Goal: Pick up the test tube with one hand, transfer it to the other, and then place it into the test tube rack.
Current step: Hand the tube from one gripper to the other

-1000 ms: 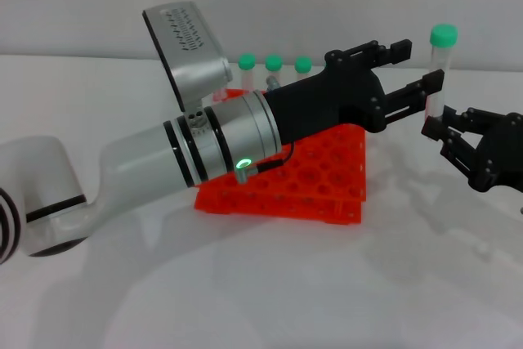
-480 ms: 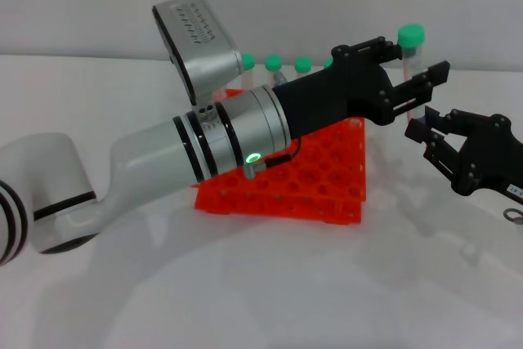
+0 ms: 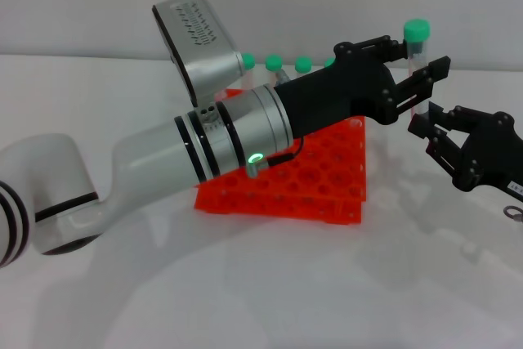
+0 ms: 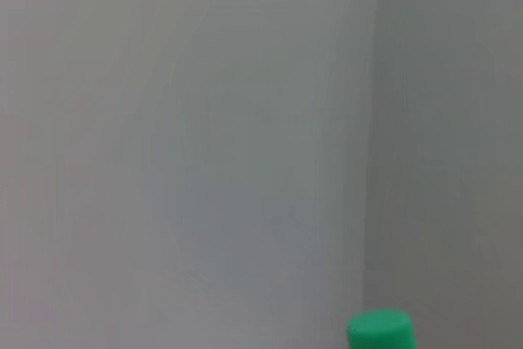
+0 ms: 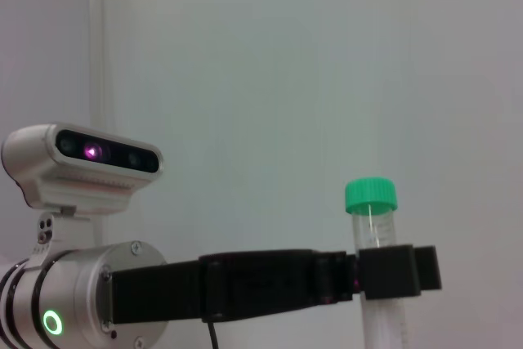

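Observation:
The test tube [image 3: 418,51], clear with a green cap, stands upright in the air to the right of the orange-red rack [image 3: 327,177]. My left gripper [image 3: 415,61], black on a white ringed forearm, is closing around the tube's middle. My right gripper [image 3: 423,118], small and black, holds the tube's lower end from the right. In the right wrist view one black left finger [image 5: 392,271] crosses the tube [image 5: 372,226]. The left wrist view shows only the green cap [image 4: 378,333].
Four other green-capped tubes [image 3: 274,61] stand in the rack's far row, partly behind my left arm. The left wrist camera housing [image 3: 196,38] juts up above the forearm. A small metal ring [image 3: 515,214] lies on the white table at far right.
My left gripper has closed in on the tube. The tube and both grippers shifted only slightly.

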Motion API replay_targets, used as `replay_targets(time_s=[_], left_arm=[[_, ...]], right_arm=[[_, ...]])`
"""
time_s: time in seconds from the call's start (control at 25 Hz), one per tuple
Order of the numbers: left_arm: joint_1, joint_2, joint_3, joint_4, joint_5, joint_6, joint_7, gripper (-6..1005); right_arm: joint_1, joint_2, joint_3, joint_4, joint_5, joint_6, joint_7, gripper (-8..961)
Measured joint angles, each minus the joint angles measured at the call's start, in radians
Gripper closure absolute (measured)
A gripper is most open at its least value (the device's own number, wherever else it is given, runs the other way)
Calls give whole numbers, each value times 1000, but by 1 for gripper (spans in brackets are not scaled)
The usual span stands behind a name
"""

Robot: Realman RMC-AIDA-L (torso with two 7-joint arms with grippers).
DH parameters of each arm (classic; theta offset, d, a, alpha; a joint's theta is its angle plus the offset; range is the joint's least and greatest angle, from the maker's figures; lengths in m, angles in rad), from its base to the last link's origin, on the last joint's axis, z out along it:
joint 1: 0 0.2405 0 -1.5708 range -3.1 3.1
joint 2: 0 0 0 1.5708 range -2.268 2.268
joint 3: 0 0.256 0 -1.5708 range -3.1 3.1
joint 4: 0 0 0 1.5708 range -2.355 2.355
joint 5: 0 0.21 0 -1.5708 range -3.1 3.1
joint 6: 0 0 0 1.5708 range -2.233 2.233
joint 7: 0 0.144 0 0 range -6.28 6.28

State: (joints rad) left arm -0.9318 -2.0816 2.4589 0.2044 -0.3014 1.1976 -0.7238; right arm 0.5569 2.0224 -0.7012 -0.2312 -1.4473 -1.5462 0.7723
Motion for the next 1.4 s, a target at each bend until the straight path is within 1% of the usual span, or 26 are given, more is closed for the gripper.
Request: replay_targets(time_s=[0.08,0.2,0.48,0.64,0.84,1.08,1.4], left_arm=[[1,0,0,7,1,1,10,515],[1,0,1,10,3,1,16,608],[2,-4,0,17,3,2,39,658],[27,-3,-3,46,0,3,81,687],[38,-1,-14,66,3,-3,101,700],[37,-1,-14,66,-1,-6,102,743],[37,-2,-29,66,0,-17,98,749]], right_arm=[[0,0,0,5,0,1,-3,761],[1,1,0,8,1,3,-5,761],[-4,1,-1,9,21,7,-7,761],[-5,1,-3,14,39,15,-18,761],[-1,0,-7,20,39,17,-25,760],[0,0,-10,21,39,20,-32,760],[0,-1,-13,21,32,13,-60,760]])
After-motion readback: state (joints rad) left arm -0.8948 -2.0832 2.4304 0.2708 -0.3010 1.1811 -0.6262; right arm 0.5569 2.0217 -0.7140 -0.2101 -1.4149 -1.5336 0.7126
